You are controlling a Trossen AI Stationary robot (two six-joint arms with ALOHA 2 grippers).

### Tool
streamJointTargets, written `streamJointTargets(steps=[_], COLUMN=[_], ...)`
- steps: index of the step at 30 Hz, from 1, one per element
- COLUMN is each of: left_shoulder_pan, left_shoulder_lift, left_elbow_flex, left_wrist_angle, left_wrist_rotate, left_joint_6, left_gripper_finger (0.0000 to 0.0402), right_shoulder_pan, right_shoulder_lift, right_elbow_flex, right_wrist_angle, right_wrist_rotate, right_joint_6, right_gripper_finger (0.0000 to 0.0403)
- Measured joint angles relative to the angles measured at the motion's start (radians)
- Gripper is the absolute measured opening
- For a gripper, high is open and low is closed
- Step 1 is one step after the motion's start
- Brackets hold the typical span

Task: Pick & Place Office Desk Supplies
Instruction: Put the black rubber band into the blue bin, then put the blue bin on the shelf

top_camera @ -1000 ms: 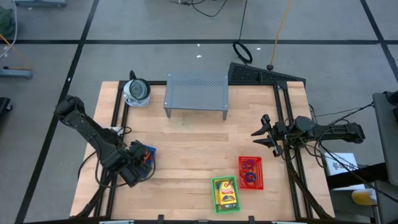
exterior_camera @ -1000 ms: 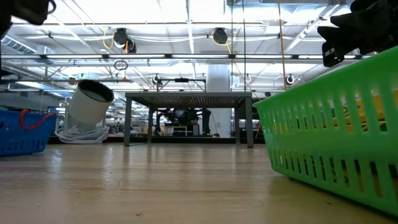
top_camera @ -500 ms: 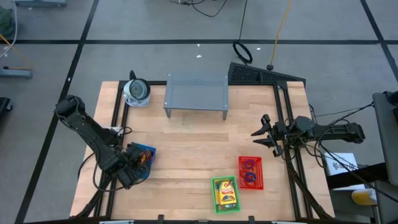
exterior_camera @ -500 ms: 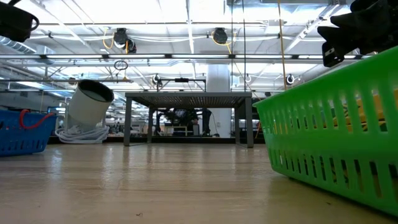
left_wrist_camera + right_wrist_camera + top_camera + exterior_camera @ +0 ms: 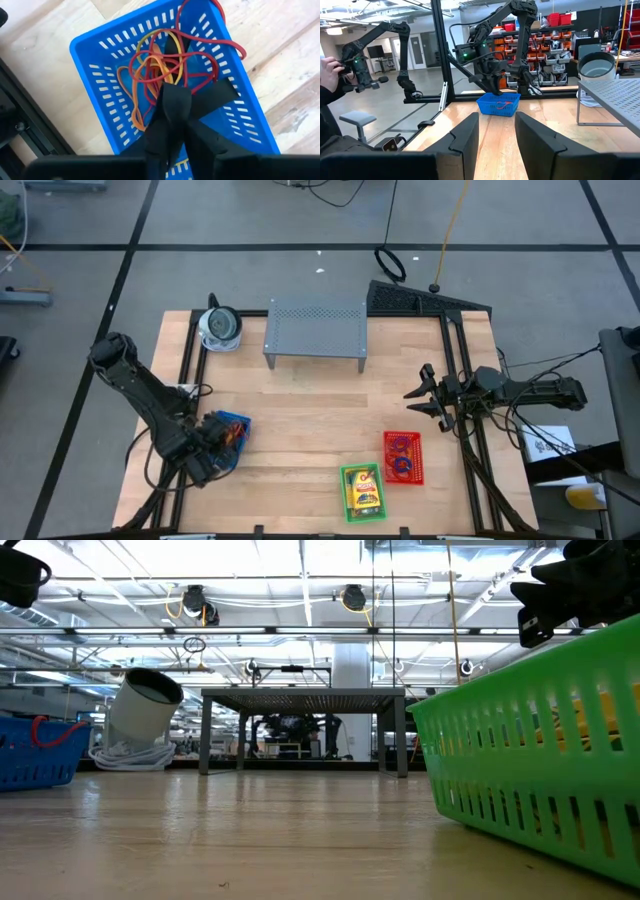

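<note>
We see the left gripper (image 5: 172, 107) backing off toward seven o'clock, fingers narrowly parted and empty (rubber bands (image 5: 165, 70) now lie in the blue basket (image 5: 95, 47)); delivery looks done.

Bright, even overhead lighting; soft shadows (near basket blurred)

Two dark fingers (image 5: 470, 135) stand apart over the wooden table (image 5: 555, 117). Across it, the other arm (image 5: 495, 65) hangs above a blue basket (image 5: 498, 104); a grey perforated shelf (image 5: 612, 97) stands nearby.
</note>
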Motion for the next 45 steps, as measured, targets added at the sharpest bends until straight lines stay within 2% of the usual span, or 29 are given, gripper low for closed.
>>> streamJointTargets(steps=[10,16,23,27,35,45], left_shoulder_pan=[-0.021,-0.022,-0.021,-0.003,0.058,0.16], left_shoulder_lift=[0.0,0.0,-0.04,-0.064,-0.074,-0.117], left_elbow_flex=[0.0,0.0,0.002,0.002,0.002,0.002], left_wrist_angle=[0.002,0.042,0.222,0.308,0.465,0.56], left_wrist_rotate=[-0.035,-0.117,-0.344,-0.43,-0.483,-0.533], left_joint_6=[-0.015,0.034,0.318,0.483,0.786,0.999], left_gripper_finger=[0.019,0.023,0.0229,0.0218,0.0202,0.0204], right_shoulder_pan=[0.0,0.0,0.0,0.0,0.0,0.0], right_shoulder_lift=[0.0,0.0,0.0,0.0,0.0,0.0], right_elbow_flex=[0.0,0.0,0.0,0.0,0.0,0.0], right_wrist_angle=[0.0,0.0,0.0,0.0,0.0,0.0], right_wrist_rotate=[0.0,0.0,0.0,0.0,0.0,0.0], right_joint_6=[0.0,0.0,0.0,0.0,0.0,0.0], right_gripper_finger=[0.0116,0.0116,0.0116,0.0116,0.0116,0.0116])
